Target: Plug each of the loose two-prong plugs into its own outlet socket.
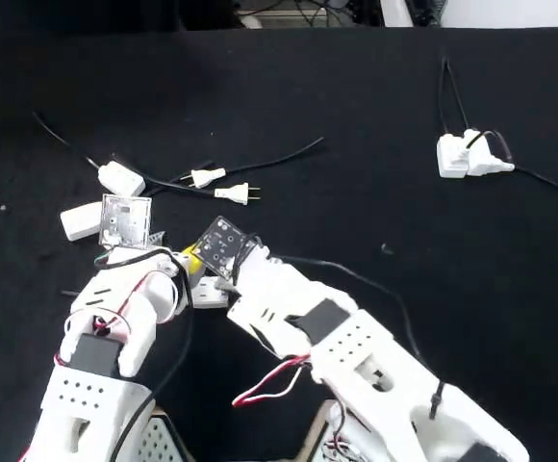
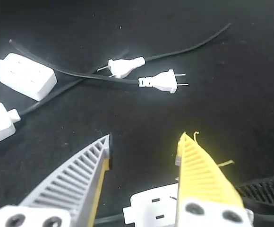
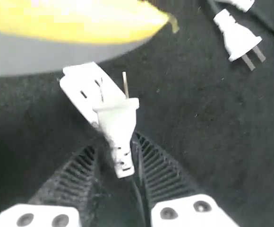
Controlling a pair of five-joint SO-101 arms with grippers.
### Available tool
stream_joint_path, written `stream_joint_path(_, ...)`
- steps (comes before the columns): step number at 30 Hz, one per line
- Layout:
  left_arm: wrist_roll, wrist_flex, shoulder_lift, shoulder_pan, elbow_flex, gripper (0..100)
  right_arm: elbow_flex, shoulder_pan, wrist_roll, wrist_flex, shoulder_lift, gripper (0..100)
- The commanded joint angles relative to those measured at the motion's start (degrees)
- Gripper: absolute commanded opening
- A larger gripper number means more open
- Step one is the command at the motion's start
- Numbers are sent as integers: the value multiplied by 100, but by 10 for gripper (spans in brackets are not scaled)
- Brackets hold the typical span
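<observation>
the right gripper is clamping a white plug, its prongs hovering at the face of the socket block. the left gripper is holding its fingers apart above and beside that block, seemingly not gripping it. insertion is pending: the prongs need lining up with the slots.

l hand close over socket

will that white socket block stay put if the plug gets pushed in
Probably not: the socket block looks small and light, loose on black cloth, so it likely slides. The open left gripper is above and beside it, not clamping it.
</observation>
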Motion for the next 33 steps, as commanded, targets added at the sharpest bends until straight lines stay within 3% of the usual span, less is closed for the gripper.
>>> stream_joint_path(1, -132, -35, -35, 84, -145, 234, -541, 70, 53, -88, -4, 11)
stream_joint_path(6, -492, -35, -35, 84, 48, 234, -453, 79, 44, 18, -470, 11)
stream_joint_path(33, -519, -35, -26, 409, 189, 234, -215, 62, -589, 290, -2062, 11)
